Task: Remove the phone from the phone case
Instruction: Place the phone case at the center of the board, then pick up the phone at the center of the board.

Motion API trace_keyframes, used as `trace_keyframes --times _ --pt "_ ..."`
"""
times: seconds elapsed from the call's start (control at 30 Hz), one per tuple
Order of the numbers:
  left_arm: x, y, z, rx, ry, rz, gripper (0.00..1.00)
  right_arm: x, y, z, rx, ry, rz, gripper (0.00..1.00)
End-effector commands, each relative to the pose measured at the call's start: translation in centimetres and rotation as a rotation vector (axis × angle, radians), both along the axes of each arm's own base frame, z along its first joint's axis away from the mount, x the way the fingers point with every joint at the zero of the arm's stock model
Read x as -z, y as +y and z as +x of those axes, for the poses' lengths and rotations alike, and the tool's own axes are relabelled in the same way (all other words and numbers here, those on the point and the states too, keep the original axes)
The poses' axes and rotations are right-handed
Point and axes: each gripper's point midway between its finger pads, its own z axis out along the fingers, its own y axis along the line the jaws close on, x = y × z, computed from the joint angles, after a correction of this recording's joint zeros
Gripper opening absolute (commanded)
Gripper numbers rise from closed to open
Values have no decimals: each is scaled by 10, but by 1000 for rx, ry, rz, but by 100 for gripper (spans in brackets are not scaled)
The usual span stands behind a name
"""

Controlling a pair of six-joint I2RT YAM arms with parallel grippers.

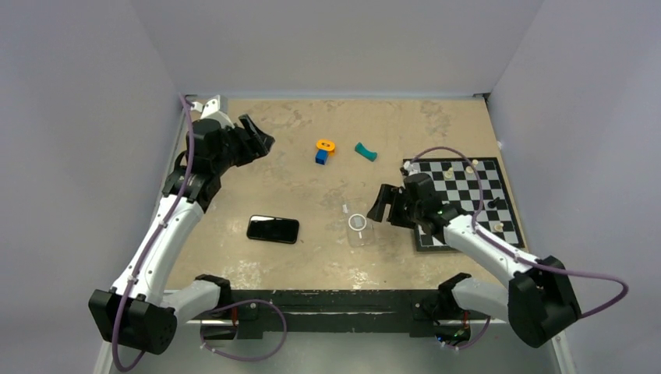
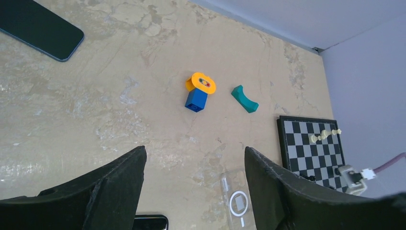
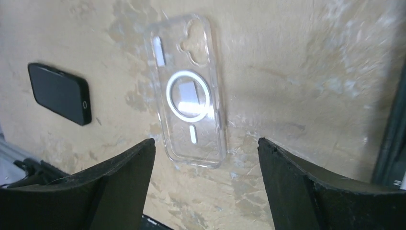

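Clear plastic, the phone case [image 3: 191,96] lies flat and empty on the tan surface [image 1: 312,265], while the black phone [image 1: 273,229] lies flat well apart to its left, fully out of it. The right gripper [image 3: 206,143] hovers low just to the right of the case, its 2 fingers spread wide with nothing between them and its arm reaching across the chessboard [image 1: 456,183]. The left gripper [image 1: 261,140] is raised near the far left corner, jaws likewise wide apart and empty, facing the orange-and-blue block [image 2: 198,91].
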Motion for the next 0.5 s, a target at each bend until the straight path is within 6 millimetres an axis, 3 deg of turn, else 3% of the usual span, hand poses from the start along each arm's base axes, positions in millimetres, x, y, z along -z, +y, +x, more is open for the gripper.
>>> trace_keyframes --times 0.0,0.1,0.17,0.47 --pt "-33 1 -4 28 -113 29 78 -48 -10 16 -26 -191 -213 84" --pt "-35 11 -6 -22 -119 52 78 -74 36 17 -233 -318 -255 85" --pt "-35 22 -7 -74 -120 74 78 -78 70 18 -377 -380 -293 85" --pt "-29 92 -13 -402 -76 249 88 -69 217 -4 -974 -638 -355 87"
